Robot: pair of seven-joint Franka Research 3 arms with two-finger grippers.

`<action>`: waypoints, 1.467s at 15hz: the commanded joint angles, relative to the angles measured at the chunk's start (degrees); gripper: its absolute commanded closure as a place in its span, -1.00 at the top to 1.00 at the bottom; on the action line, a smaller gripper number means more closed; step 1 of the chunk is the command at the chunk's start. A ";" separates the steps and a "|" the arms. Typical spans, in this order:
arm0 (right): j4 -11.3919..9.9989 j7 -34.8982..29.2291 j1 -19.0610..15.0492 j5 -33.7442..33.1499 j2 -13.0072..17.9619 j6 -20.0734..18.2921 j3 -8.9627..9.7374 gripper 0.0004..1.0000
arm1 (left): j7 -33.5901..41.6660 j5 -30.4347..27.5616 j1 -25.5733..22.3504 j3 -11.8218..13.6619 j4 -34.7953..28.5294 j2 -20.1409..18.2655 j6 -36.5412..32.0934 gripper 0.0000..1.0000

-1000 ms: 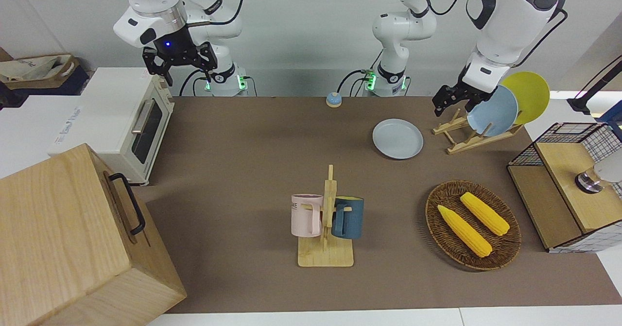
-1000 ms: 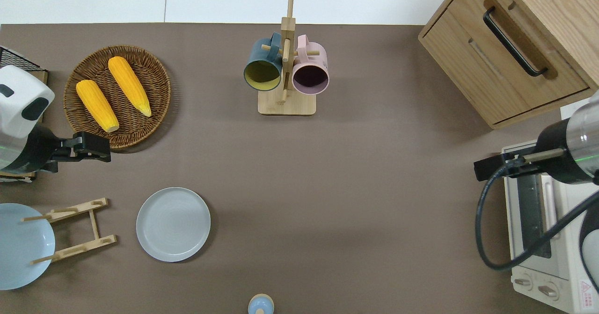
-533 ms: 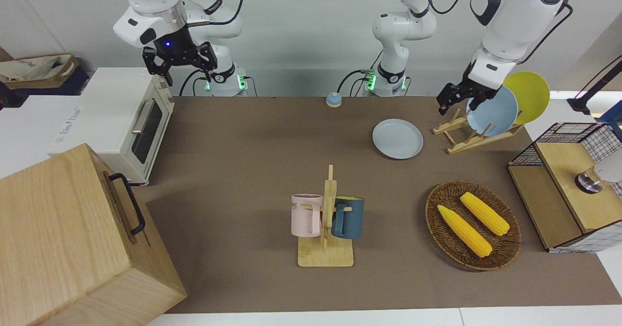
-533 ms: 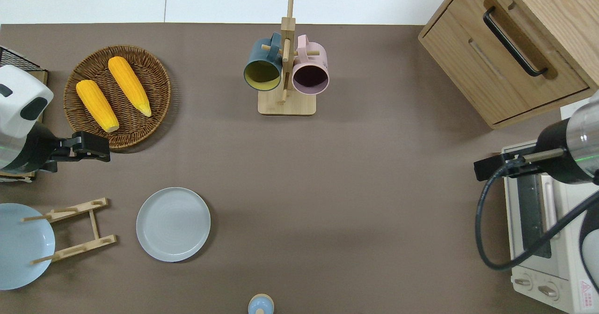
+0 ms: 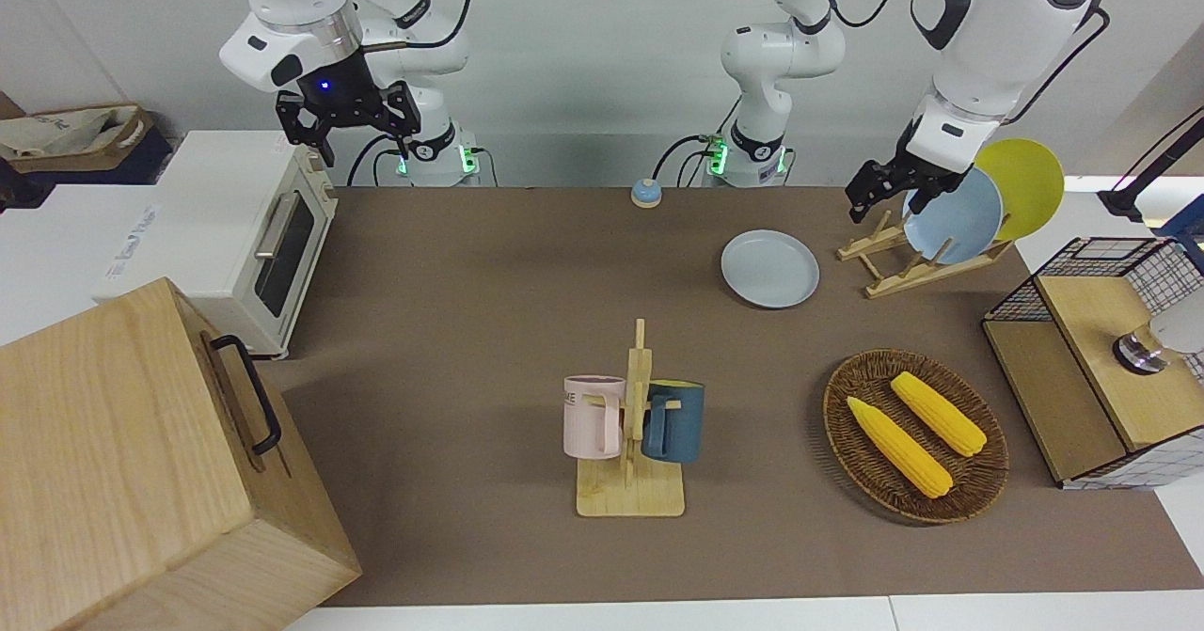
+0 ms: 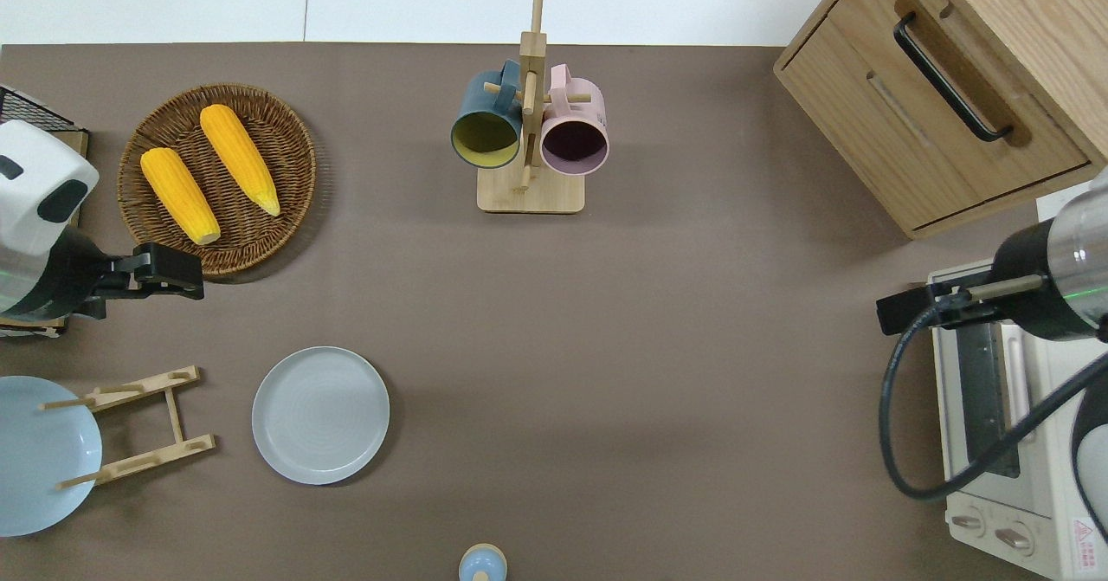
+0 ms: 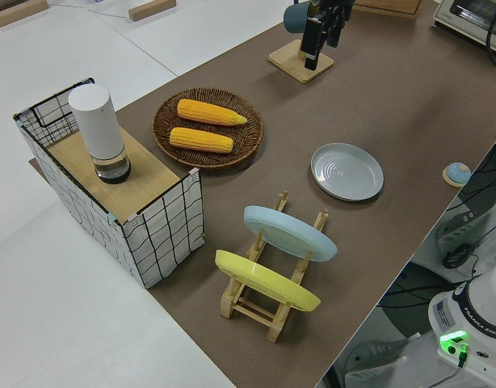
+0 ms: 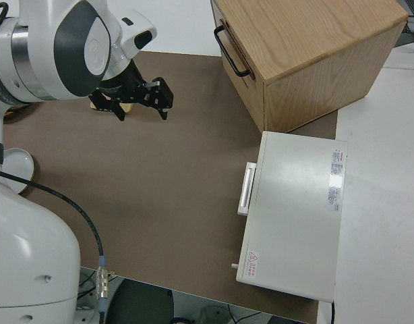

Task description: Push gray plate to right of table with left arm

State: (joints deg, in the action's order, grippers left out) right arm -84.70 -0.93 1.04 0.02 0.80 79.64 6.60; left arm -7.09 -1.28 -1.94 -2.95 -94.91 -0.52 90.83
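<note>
The gray plate point(image 5: 769, 268) lies flat on the brown table mat point(image 5: 489, 264), close to the robots and toward the left arm's end; it also shows in the overhead view point(image 6: 320, 414) and the left side view point(image 7: 346, 171). My left gripper point(image 5: 882, 200) is open, empty and up in the air. In the overhead view, my left gripper point(image 6: 177, 274) is over the mat at the wicker basket's rim, clear of the plate. It also shows in the left side view point(image 7: 321, 48). My right gripper point(image 5: 348, 133) is parked and open.
A wooden plate rack point(image 5: 903, 260) beside the gray plate holds a sky-blue plate point(image 5: 952, 215) and a yellow plate point(image 5: 1021, 184). A wicker basket point(image 5: 847, 424) holds two corn cobs. A mug rack point(image 5: 632, 424), bell point(image 5: 645, 193), toaster oven point(image 5: 254, 236) and wooden cabinet point(image 5: 141, 462) stand around.
My left gripper has barely moved. The gray plate and the right arm have not moved.
</note>
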 commanded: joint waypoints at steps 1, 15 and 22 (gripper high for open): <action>0.50 -0.74 -1.13 0.33 0.17 -0.89 0.96 0.97 | 4.19 -1.09 -1.14 2.50 -0.89 -1.59 -2.06 1.00; 0.50 -0.74 -1.13 0.33 0.17 -0.89 0.96 0.97 | 4.46 1.19 -0.52 1.80 -32.08 -11.87 19.28 1.00; 0.50 -0.74 -1.13 0.33 0.17 -0.89 0.88 0.97 | 6.91 2.07 -1.22 2.16 -45.44 -12.40 32.20 1.00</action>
State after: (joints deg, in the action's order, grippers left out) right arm -84.70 -0.93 1.04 0.02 0.80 79.64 6.60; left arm -1.93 -0.65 -2.83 -0.84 -133.55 -10.72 117.36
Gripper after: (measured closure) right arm 0.013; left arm 0.000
